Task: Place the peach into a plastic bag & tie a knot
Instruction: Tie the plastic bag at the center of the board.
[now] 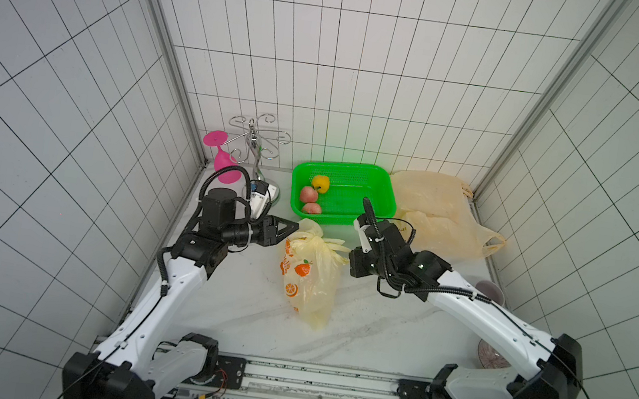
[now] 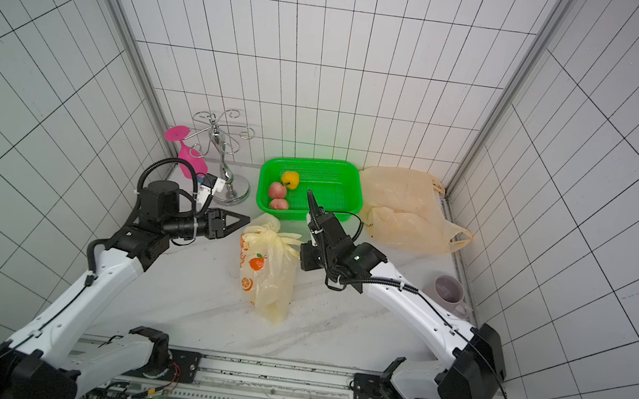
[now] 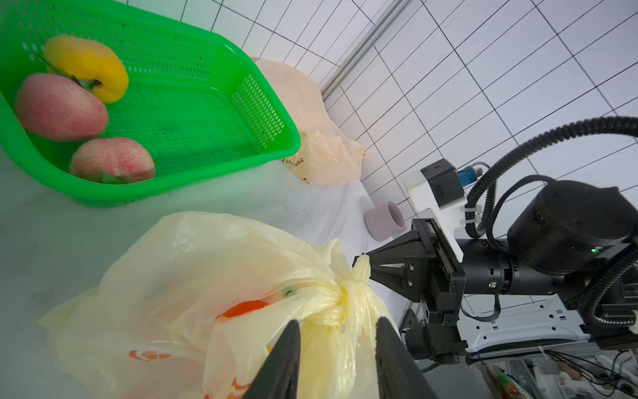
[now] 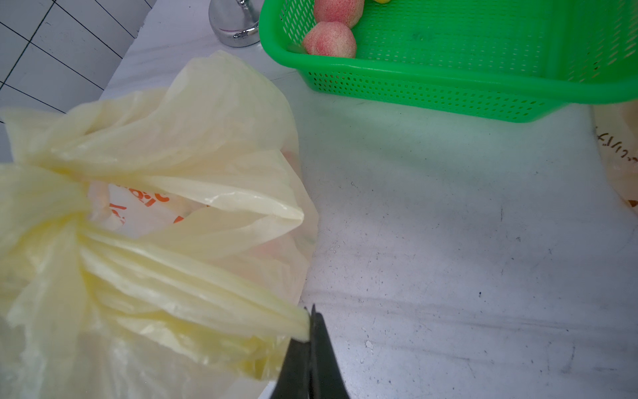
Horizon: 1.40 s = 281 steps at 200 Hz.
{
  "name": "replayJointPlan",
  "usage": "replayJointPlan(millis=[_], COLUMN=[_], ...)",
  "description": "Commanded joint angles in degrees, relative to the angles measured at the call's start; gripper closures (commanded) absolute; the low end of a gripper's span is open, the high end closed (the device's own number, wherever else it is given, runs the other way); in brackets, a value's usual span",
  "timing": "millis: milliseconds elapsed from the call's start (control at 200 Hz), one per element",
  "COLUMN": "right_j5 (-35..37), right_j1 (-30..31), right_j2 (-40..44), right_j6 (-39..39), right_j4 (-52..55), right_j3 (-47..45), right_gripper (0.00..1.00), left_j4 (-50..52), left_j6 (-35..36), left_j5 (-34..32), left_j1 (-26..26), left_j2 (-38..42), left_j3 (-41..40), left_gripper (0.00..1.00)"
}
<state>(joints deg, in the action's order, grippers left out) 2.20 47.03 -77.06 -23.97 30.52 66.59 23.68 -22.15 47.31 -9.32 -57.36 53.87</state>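
The yellowish plastic bag (image 1: 309,279) (image 2: 268,269) with orange prints lies mid-table, its handles twisted into a knot (image 3: 331,300). Something pinkish-orange with a green bit shows faintly through the plastic (image 3: 245,307); I cannot tell whether it is the peach. Two more peaches (image 1: 309,194) (image 1: 311,208) lie in the green basket (image 1: 378,183). My left gripper (image 1: 297,227) (image 3: 336,323) is open, its fingers empty in the air just left of and above the bag. My right gripper (image 1: 349,251) (image 4: 310,311) is shut on the end of a bag handle (image 4: 207,290), pulled out to the right.
A yellow fruit (image 1: 320,183) shares the basket. Another crumpled plastic bag (image 1: 441,216) lies at the back right. A pink glass (image 1: 222,158) and a metal rack (image 1: 257,146) stand at the back left. A purple cup (image 2: 448,291) sits by the right wall.
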Motion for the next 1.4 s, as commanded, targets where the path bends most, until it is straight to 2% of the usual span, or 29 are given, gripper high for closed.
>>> replayJointPlan(millis=[0,130,355,455,715,870,940,1130,1299,1399], right_j5=[-0.4,-0.7,-1.2,-1.1,-0.9,-0.6,-0.1,3.4,5.3,7.1], right_j1=[0.5,0.4,0.5,0.5,0.5,0.5,0.5,0.3,0.3,-0.2], right_j2=[-0.5,-0.9,-1.3,-0.9,-0.4,-0.5,-0.9,-2.3,-3.3,-3.1], right_j6=[0.4,0.7,0.7,0.5,0.4,0.3,0.3,0.0,-0.2,0.0], right_j4=[-0.6,-0.6,-0.6,-0.7,-0.7,-0.9,-1.3,-2.4,-2.5,-1.2], right_j3=[-2.4,-1.9,-1.7,-2.1,-2.9,-3.1,-3.9,-8.4,-9.8,-9.4], right_gripper=[1.00,1.00,1.00,1.00,1.00,1.00,1.00,1.00,1.00,1.00], left_j4=[10.9,17.1,14.3,11.7,9.6,9.9,9.8,5.7,5.0,8.4], left_j6=[6.0,10.3,7.9,6.3,6.0,6.2,5.7,1.4,0.3,3.1], left_j5=[-7.0,-12.3,-9.3,-8.9,-9.1,-6.5,-4.6,0.1,-0.3,-4.8], left_j1=[-0.5,-3.2,-6.6,-7.1,-7.2,-7.6,-6.4,0.9,2.3,3.2], left_j2=[4.2,4.3,1.6,0.8,-2.4,-2.3,-1.8,0.5,1.0,1.4], left_j3=[0.5,1.9,1.0,0.3,1.4,2.4,3.5,3.0,1.5,2.1], left_gripper=[0.63,0.64,0.64,0.67,0.81,1.00,1.00,1.00,1.00,1.00])
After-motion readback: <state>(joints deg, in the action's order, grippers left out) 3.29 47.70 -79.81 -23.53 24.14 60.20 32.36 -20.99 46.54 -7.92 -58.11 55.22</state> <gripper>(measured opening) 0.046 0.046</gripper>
